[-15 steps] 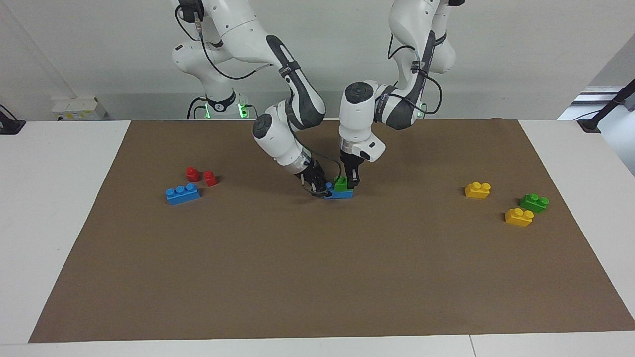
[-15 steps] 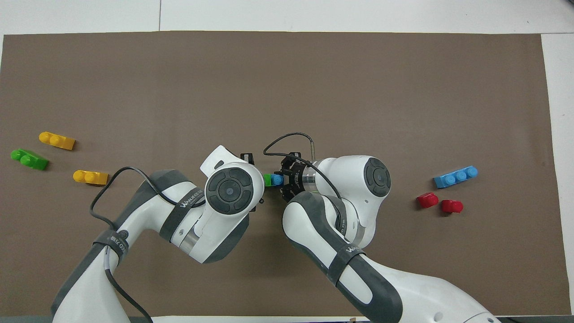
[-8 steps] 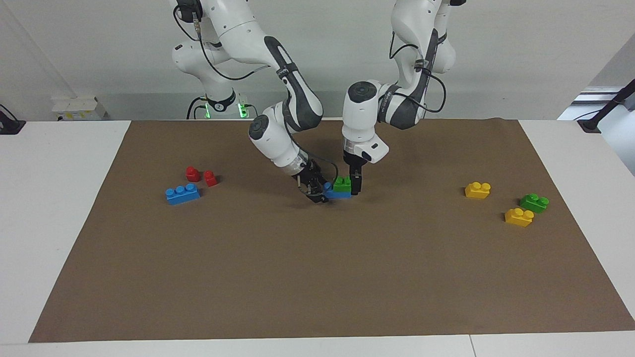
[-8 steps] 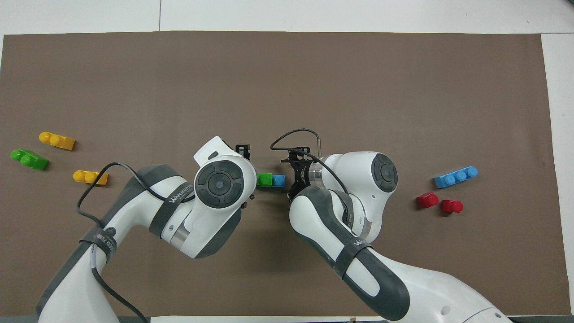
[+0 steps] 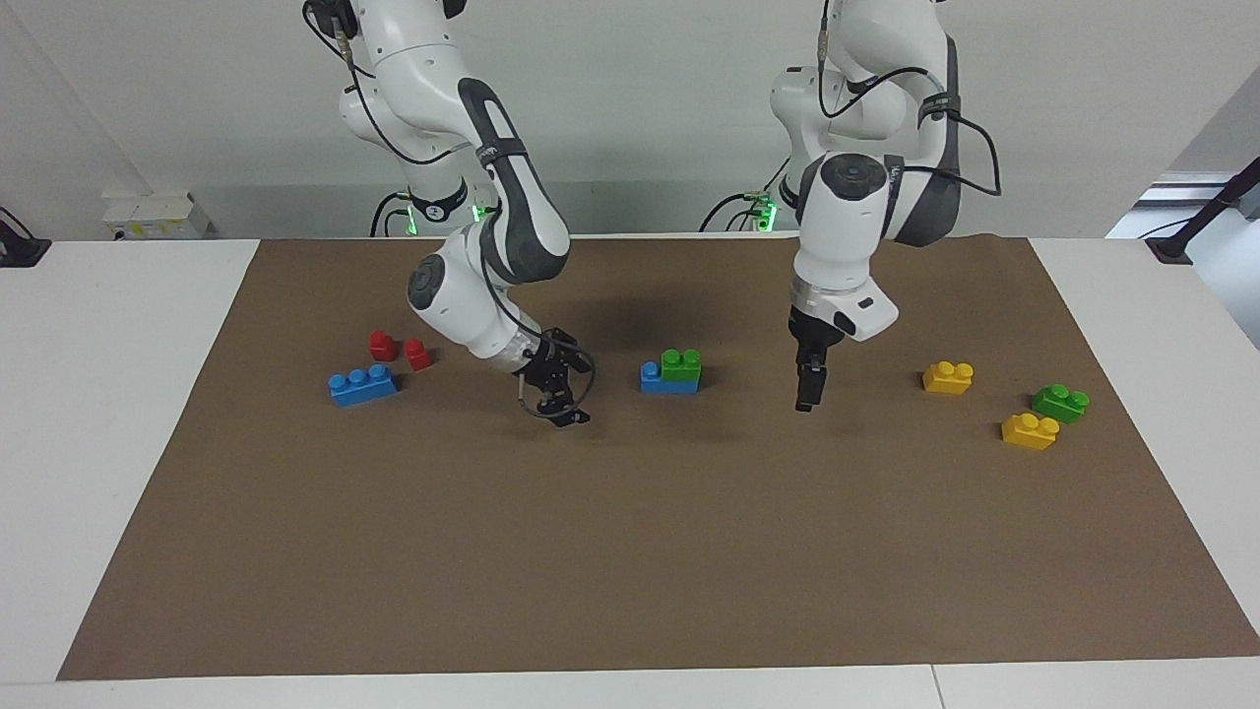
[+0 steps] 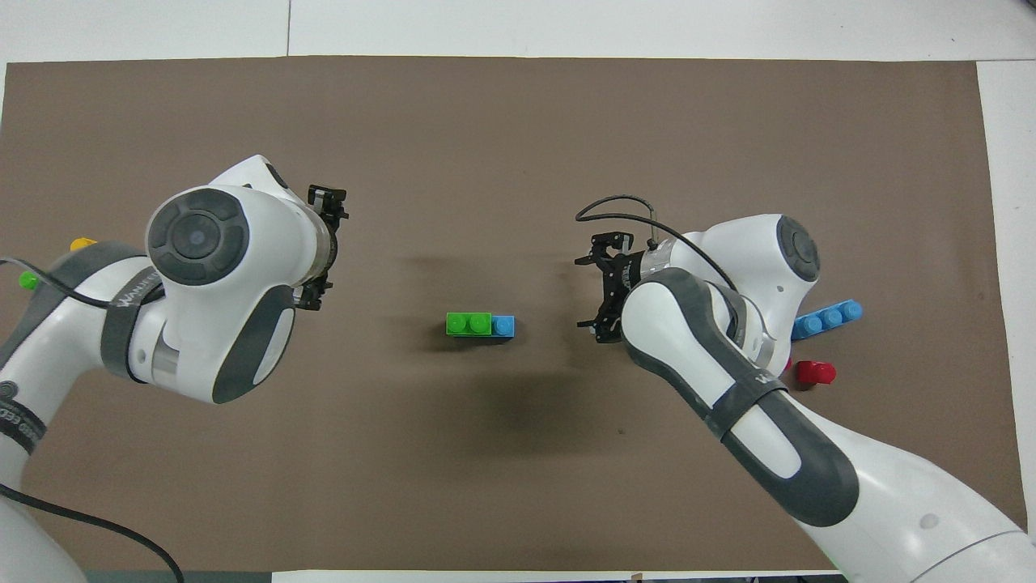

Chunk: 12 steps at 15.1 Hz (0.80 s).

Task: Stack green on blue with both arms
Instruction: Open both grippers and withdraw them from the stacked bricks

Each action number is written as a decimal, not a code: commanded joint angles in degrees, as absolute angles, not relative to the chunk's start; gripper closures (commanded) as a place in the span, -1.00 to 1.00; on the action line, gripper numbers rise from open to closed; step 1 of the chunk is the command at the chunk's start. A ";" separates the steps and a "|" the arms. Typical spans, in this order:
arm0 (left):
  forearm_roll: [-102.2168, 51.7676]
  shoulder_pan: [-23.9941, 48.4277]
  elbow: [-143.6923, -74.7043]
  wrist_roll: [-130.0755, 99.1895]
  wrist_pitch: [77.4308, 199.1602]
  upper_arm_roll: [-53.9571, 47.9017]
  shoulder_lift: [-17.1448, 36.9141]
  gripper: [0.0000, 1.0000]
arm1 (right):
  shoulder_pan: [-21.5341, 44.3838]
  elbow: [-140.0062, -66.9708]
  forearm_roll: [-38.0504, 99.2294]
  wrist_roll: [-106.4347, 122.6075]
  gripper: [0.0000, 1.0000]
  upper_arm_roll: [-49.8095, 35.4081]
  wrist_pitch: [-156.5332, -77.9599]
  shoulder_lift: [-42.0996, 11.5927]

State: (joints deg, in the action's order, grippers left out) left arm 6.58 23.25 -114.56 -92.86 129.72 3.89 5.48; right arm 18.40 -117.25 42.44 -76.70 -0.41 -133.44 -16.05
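Covering white table [image 5: 118, 414], brown mat [image 5: 630, 551], pale wall [image 5: 640, 98]

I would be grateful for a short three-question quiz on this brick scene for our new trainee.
1. True or false: the green brick sits on the blue brick at mid-mat.
2. How many studs of that blue brick stay uncovered?
A. none
B. one
C. three
3. Fill in: neither the left end effector nor the right end effector holds a ____.

Key:
1. True; green covers the end toward the left arm.
2. B; one stud shows, toward the right arm's end.
3. Brick; both are open, hanging over bare mat on either side of the stack.
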 commanded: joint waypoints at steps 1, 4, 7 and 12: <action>7.56 18.65 -113.12 -81.70 128.06 3.43 4.92 -1.00 | 12.50 -117.16 37.19 -69.46 -1.00 -0.88 -126.58 -11.79; 7.47 14.25 -111.63 -67.11 128.06 3.43 4.92 -1.00 | 6.35 -116.02 31.23 -61.64 -1.00 -0.88 -119.38 -9.15; 7.47 10.56 -109.25 -53.48 127.09 3.43 5.36 -1.00 | 3.35 -112.78 24.19 -53.90 -1.00 -0.88 -111.83 -7.30; 6.95 6.86 -105.04 -27.56 122.89 3.43 5.97 -1.00 | -0.08 -100.75 17.86 -38.52 -1.00 -0.79 -95.74 -4.40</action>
